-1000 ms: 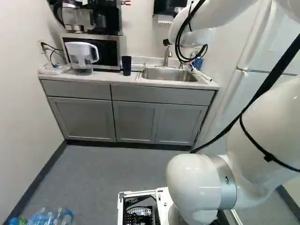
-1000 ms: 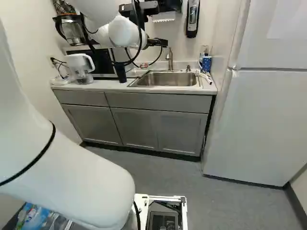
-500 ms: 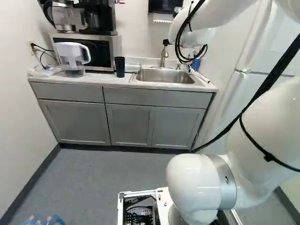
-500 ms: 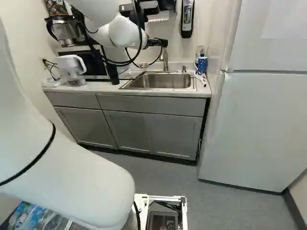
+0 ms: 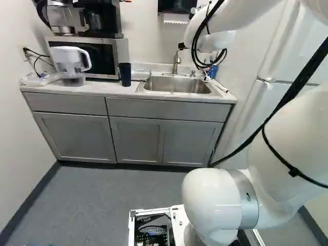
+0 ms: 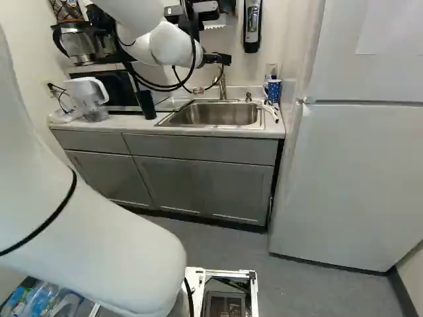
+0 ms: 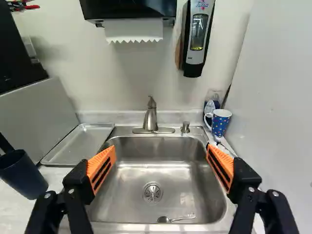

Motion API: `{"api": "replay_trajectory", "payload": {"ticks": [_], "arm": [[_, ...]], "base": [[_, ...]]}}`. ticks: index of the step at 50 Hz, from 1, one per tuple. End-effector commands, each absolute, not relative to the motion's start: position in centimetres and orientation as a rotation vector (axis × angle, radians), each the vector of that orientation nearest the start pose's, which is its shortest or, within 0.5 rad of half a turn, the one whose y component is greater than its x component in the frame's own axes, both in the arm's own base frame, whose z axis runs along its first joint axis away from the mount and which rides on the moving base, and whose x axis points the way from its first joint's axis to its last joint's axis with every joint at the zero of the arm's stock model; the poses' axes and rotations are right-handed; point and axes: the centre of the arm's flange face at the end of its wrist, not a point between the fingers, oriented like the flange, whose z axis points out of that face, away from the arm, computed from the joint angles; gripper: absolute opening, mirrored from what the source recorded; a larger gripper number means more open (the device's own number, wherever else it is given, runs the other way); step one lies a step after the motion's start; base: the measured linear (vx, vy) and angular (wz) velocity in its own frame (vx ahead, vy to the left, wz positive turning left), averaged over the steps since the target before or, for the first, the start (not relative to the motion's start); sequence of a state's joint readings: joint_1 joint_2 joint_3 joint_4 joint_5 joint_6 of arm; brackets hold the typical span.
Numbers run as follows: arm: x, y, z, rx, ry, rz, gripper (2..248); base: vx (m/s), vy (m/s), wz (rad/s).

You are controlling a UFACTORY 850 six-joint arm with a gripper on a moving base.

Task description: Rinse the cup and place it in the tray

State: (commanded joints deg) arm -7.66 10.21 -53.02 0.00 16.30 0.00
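Observation:
My gripper [image 6: 217,59] is up near the faucet in the right base view; in the wrist view the gripper [image 7: 160,168] stands wide open above the sink [image 7: 161,173], nothing between its orange pads. A dark blue cup [image 7: 22,174] stands upright on the counter, beyond the finger on the microwave side; in the left base view the cup [image 5: 125,74] is left of the sink. A shallow metal tray [image 7: 78,144] lies between microwave and sink. A blue patterned mug [image 7: 220,122] stands at the sink's far corner, on the fridge side.
Behind the sink rises a faucet [image 7: 150,117]; a spoon [image 7: 176,218] lies in the basin. Soap dispenser [image 7: 197,36] and towel dispenser [image 7: 129,12] hang on the wall. Microwave [image 5: 95,56] and water pitcher [image 5: 70,64] stand left, the fridge [image 6: 350,178] right.
The base has moved: counter, sink and fridge have shifted leftward in both base views. The arm keeps its pose against its lowest joint.

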Motion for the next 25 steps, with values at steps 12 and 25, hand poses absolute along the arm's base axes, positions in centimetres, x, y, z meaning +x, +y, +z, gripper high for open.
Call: {"api": "replay_trajectory", "payload": {"ticks": [12, 25], "arm": [[46.31, -6.23, 67.35, -2.477, 0.166, -2.061, 247], [46.31, -6.23, 67.35, -2.477, 0.166, -2.061, 247]], "base": [[0.062, -0.011, 0.057], [0.055, 0.005, 0.108]]}}
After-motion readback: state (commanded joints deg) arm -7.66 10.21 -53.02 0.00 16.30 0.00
